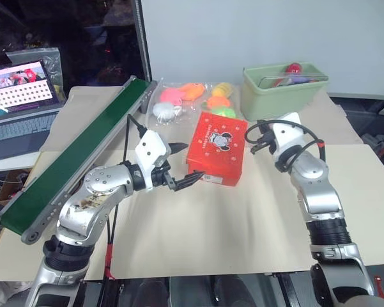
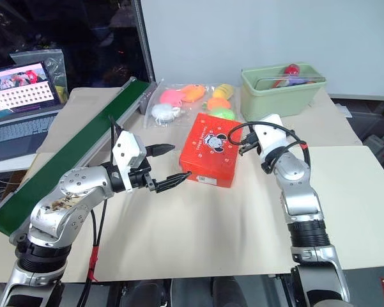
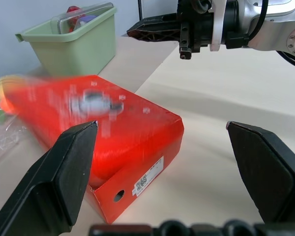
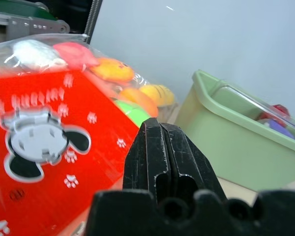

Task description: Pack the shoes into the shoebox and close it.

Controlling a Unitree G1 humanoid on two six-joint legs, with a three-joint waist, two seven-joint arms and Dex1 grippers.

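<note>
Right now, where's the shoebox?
The shoebox lies closed mid-table in the head views, between the open left gripper and the shut right gripper, just in front of the bag of coloured toys.

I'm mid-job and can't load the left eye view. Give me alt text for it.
A closed orange-red shoebox with a cartoon print on its lid lies on a paper-covered table, between the open left gripper and the shut right gripper. Behind it are a bag of coloured toys and a pale green bin, with a green conveyor belt at left.
</note>
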